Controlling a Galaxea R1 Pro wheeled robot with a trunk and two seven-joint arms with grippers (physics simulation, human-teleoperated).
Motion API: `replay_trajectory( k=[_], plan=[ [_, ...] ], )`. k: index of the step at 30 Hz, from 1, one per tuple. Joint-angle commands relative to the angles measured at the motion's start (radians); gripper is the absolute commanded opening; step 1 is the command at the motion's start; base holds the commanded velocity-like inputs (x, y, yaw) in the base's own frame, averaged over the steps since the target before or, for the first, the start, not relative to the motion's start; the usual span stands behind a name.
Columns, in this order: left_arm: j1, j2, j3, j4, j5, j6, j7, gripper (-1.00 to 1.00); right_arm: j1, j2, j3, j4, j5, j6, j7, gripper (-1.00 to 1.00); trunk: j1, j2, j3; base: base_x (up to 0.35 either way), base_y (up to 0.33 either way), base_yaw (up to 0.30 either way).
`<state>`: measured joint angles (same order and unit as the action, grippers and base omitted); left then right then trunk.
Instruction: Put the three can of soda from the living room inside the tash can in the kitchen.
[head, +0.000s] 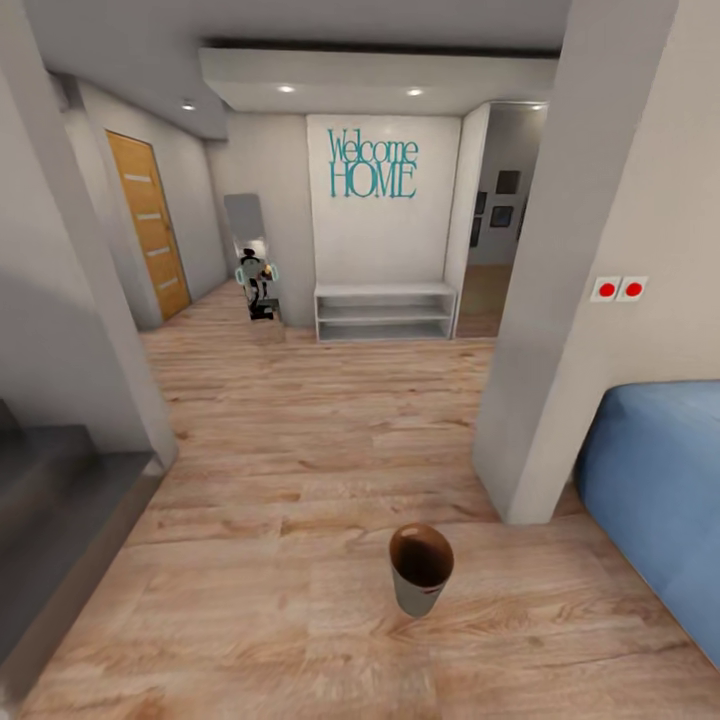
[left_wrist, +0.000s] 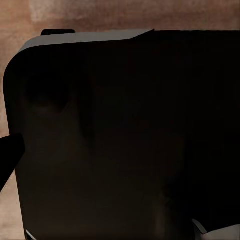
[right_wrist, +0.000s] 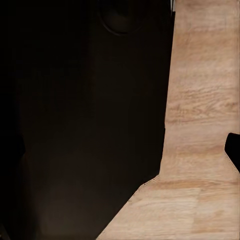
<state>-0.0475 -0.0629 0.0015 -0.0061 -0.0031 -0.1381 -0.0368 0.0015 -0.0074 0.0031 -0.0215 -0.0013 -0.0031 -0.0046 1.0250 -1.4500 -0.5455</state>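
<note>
Close to the left wrist camera, a dark rounded body with a grey rim (left_wrist: 95, 36) blocks nearly everything; wood floor (left_wrist: 15, 20) peeks past its corner, and a black tip (left_wrist: 7, 155) pokes in at one edge. Whether the left claw is apart or together, I cannot tell. Right wrist view: large black mass (right_wrist: 80, 120) beside light wood floor (right_wrist: 200, 100), small black tip (right_wrist: 234, 147) at the frame edge; right claw state also cannot be told.

Head view, moving outward: trash can (head: 420, 568) stands upright on the wood floor (head: 280, 440), near the lower middle of the frame, alone, dark inside, brown rim, greyish wall with a red mark low down. What is inside it cannot be made out. Blue upholstered furniture (head: 660, 490) sits right of it, well apart, against a white pillar (head: 570, 300). Two red round buttons (head: 618, 289) are on the wall right of the pillar. Grey stepped ledge (head: 50, 500) at the left edge.

Far end of the floor: white low shelf unit (head: 385, 312) against a white wall with teal "Welcome HOME" lettering (head: 372, 163). Left of the shelf, a tall mirror (head: 247, 235) leans on the wall, a small robot reflection (head: 255, 280) at its foot. Orange wood door (head: 150, 225) on the left wall. Doorway right of the shelf shows dark picture frames (head: 503, 200). Ceiling spotlights (head: 286, 89) lit above.
</note>
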Motion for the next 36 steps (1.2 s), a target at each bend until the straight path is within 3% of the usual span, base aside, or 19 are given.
replay_trajectory(
  k=[1,36],
  plan=[
    [0.000,0.000,0.000,0.000,0.000,0.000,0.000,1.00,0.000,0.000,0.000,0.000,0.000,0.000,0.000,1.00,0.000,0.000,0.000,0.332,0.069,0.000],
    [0.001,0.000,0.002,0.000,0.002,-0.005,0.000,1.00,0.000,0.000,0.000,0.000,0.000,0.000,0.000,1.00,0.000,0.000,0.000,0.256,0.081,0.000]
  ],
)
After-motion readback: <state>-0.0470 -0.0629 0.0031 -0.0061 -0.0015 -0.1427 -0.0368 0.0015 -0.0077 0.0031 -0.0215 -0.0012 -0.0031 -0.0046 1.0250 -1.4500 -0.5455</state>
